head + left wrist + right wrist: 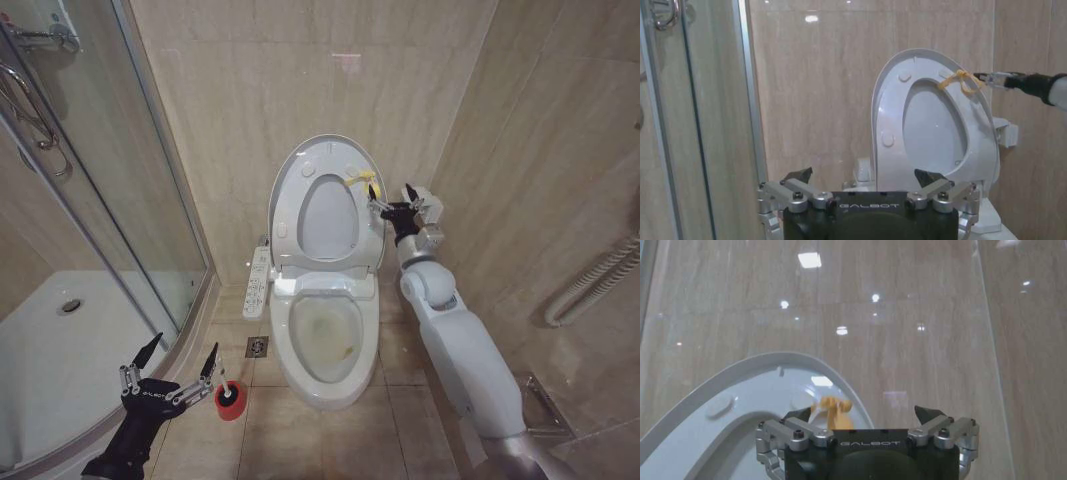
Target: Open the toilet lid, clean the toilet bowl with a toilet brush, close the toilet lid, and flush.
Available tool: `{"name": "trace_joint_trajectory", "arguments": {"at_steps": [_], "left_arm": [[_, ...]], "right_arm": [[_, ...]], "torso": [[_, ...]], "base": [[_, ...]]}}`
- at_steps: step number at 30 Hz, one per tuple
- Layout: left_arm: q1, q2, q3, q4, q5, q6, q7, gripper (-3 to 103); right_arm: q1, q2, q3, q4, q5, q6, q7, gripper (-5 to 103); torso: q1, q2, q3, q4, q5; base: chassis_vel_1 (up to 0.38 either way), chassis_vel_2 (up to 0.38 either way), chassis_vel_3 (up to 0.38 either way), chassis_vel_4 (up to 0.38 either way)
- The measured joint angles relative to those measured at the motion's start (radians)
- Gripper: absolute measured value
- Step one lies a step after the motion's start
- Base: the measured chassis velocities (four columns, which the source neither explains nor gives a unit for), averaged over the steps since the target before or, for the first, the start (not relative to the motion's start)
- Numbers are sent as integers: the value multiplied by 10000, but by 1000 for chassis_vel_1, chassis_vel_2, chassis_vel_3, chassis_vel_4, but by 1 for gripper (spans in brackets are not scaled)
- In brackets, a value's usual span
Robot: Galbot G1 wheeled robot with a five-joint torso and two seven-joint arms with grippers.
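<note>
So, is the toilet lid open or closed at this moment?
Open. The toilet lid stands upright against the wall with the seat, and the toilet bowl is exposed. The right gripper is at its edge.

From the head view we look forward and down over the toilet bowl and raised toilet lid. The left wrist view sits low, well back, facing that lid. The right wrist view sits close against the lid's upper rim, facing the wall. All three share the lid.
</note>
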Motion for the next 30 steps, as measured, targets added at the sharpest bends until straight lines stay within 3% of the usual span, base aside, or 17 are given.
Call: {"name": "trace_joint_trajectory", "arguments": {"at_steps": [10, 18, 24, 30], "left_arm": [[0, -1, 0, 0, 0, 0, 0, 100], [0, 0, 0, 0, 0, 0, 0, 100], [0, 0, 0, 0, 0, 0, 0, 100], [0, 0, 0, 0, 0, 0, 1, 100]], "right_arm": [[-2306, -706, 242, 1924, 335, -810, 657, 100], [-3811, -750, 660, 2837, 162, -1071, 901, 100], [-4814, -932, 1068, 3056, -181, -782, 668, 100], [-6460, -816, 1696, 3390, -877, -46, -192, 100]], "torso": [[0, 0, 0, 0, -1], [-1, 0, 0, 3, -1], [0, 0, 0, 0, 0], [0, 0, 0, -1, 0]], "base": [[0, 0, 0, 0], [0, 0, 0, 0], [0, 0, 0, 0], [0, 0, 0, 0]]}}
